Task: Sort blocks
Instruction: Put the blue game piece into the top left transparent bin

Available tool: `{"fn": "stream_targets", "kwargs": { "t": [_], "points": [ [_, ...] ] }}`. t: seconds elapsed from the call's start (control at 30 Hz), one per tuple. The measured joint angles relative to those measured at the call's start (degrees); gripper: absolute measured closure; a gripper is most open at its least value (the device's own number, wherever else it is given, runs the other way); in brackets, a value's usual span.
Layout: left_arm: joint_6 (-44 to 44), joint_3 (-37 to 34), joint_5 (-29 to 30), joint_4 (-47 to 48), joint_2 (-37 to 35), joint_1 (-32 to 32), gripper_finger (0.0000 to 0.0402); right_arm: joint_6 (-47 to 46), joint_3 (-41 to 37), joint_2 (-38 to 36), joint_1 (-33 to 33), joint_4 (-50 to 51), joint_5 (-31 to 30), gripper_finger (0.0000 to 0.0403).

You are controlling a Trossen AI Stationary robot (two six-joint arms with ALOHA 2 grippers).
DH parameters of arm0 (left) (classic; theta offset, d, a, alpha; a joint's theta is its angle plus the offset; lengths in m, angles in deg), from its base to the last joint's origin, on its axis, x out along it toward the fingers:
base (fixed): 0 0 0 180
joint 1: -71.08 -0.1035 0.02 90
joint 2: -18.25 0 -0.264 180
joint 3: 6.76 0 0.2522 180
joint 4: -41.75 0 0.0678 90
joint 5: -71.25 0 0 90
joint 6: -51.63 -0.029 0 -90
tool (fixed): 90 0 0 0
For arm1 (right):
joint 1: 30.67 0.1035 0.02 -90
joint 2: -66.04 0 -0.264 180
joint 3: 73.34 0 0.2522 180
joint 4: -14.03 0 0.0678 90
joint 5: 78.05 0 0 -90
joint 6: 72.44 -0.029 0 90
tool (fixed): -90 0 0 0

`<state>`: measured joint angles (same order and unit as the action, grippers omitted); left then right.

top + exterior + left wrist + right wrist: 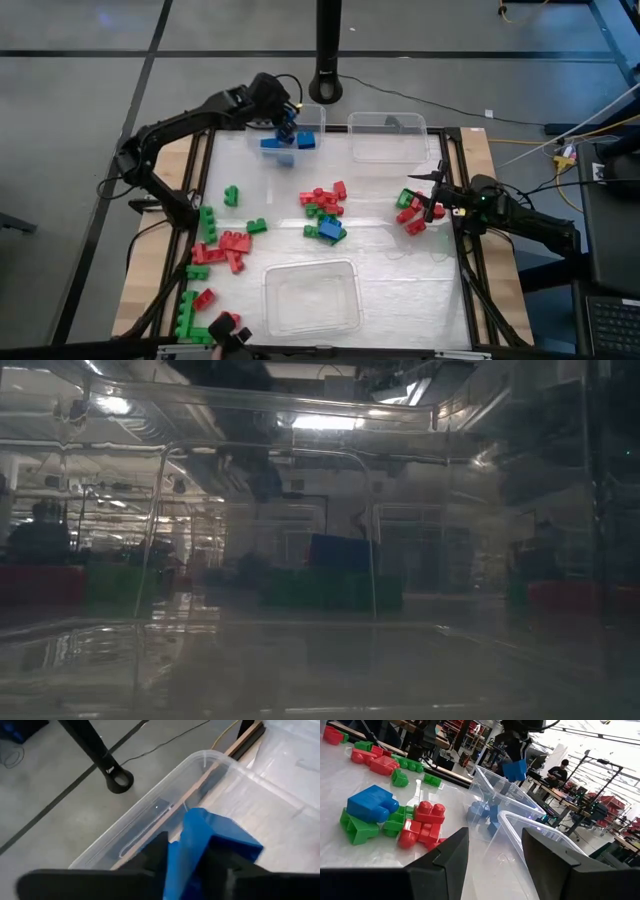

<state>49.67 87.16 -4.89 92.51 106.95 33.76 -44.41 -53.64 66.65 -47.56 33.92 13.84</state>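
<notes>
The left gripper (pixel 187 870) hides the lower part of the blue block (pixel 215 837); whether its fingers grip it is unclear.

Three clear bins sit on the table (pixel 400 270): a far left bin (pixel 312 120), a far right bin (pixel 388 136) just beside it, and a near bin (pixel 311 297). A black pole base (pixel 325 85) stands on the floor beyond. A seated person (pixel 559 771) shows in the room behind.
</notes>
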Motion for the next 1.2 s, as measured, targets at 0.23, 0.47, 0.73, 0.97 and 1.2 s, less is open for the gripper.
{"fn": "stream_targets", "kwargs": {
  "t": [0.23, 0.47, 0.73, 0.97, 1.2],
  "points": [
    [0.7, 2.6, -1.8, 2.7, -0.5, 0.9, 0.0218, 0.0, 0.0, 0.0, 0.0, 0.0, 0.0, 0.0217],
    [0.9, 3.4, -2.3, 8.6, -0.6, 2.0, 0.0197, 0.0, 0.0, 0.0, 0.0, 0.0, 0.0, 0.0217],
    [0.9, 3.4, 0.6, 13.2, -0.9, 2.0, 0.0196, -0.5, 0.0, 0.0, 0.0, 0.0, 0.0, 0.0217],
    [2.4, 3.4, -11.8, 10.0, -2.8, 3.5, 0.0196, -0.6, 0.0, 0.0, 0.0, 0.1, 0.1, 0.0217],
    [1.5, 3.4, -12.1, 7.3, -4.0, 14.2, 0.0196, -0.7, 0.0, 0.0, 0.0, 0.5, 0.2, 0.0217]
  ]
}}
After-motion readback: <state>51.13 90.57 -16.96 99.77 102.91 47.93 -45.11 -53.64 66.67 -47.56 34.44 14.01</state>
